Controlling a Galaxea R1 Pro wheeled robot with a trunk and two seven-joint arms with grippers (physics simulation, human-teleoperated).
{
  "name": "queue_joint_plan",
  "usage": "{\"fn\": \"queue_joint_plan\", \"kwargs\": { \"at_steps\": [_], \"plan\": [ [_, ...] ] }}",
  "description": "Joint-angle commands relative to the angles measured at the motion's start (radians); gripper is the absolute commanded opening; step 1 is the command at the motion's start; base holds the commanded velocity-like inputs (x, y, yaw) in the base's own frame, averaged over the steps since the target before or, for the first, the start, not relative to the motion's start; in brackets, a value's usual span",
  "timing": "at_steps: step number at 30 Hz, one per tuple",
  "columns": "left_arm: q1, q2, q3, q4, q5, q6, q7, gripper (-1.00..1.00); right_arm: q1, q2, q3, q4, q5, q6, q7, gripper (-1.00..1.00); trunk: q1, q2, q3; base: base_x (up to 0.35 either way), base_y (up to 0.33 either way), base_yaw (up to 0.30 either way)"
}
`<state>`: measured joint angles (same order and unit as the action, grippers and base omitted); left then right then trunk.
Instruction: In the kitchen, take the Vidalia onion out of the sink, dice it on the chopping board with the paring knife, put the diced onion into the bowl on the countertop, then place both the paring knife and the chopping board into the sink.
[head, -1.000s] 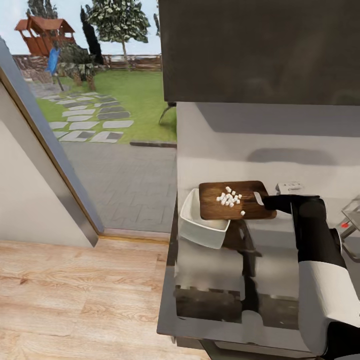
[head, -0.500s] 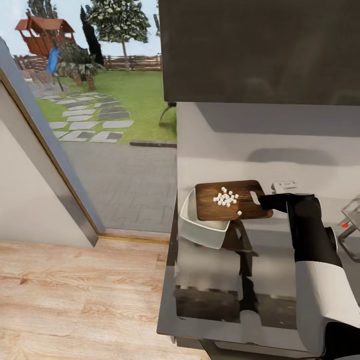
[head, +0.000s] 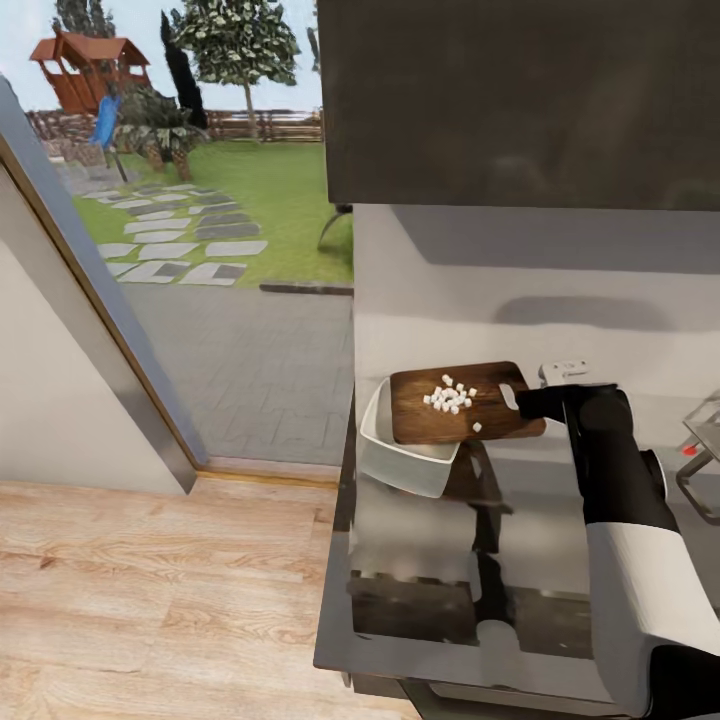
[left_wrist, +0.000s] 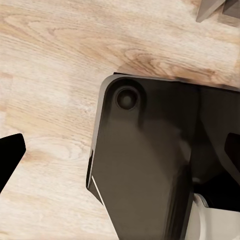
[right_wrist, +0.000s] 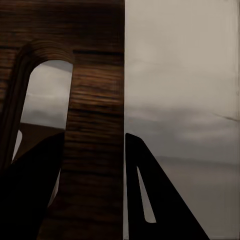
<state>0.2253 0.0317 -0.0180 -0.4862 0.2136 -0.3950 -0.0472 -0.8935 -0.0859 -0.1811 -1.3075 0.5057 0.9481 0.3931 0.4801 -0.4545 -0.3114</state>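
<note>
The right hand was clamped on the handle end of the chopping board, holding it above the white bowl at the grey worktop's left end. Diced onion lay on the board. The right wrist view showed fingers either side of the slotted edge. The left hand was empty.

Head high; right wrist board-close

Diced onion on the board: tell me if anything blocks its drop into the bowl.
Nothing visible does. The right end effector holds the chopping board by its handle end over the bowl, with the diced onion on top; the board's far edge overhangs the open bowl.
</note>
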Motion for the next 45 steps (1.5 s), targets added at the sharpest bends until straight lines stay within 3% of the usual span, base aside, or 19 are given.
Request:
{"fn": "queue_joint_plan", "kwargs": {
  "at_steps": [1,27,38,45],
  "plan": [
    [0.0,0.0,-0.002,-0.001,0.01,-0.001,-0.005,1.0,-0.001,0.0,0.001,-0.006,0.01,0.007,0.009,-1.0,0.001,-0.002,-0.001,0.0,0.0,0.0],
    [0.0,0.0,-0.002,0.002,0.01,-0.001,-0.005,1.0,-0.006,0.003,0.005,-0.062,0.01,0.031,-0.018,-1.0,0.001,-0.002,-0.001,0.0,0.0,0.0],
    [0.0,-0.001,-0.003,0.009,0.01,-0.001,-0.005,1.0,-0.008,0.059,0.056,-0.076,0.011,0.034,-0.114,-1.0,0.001,-0.002,-0.001,0.0,0.0,0.0],
    [0.0,-0.001,-0.003,0.009,0.01,-0.001,-0.005,1.0,-0.008,0.064,0.058,-0.076,0.011,0.034,-0.124,-1.0,0.001,-0.002,-0.001,0.003,0.001,0.0]
  ]
}}
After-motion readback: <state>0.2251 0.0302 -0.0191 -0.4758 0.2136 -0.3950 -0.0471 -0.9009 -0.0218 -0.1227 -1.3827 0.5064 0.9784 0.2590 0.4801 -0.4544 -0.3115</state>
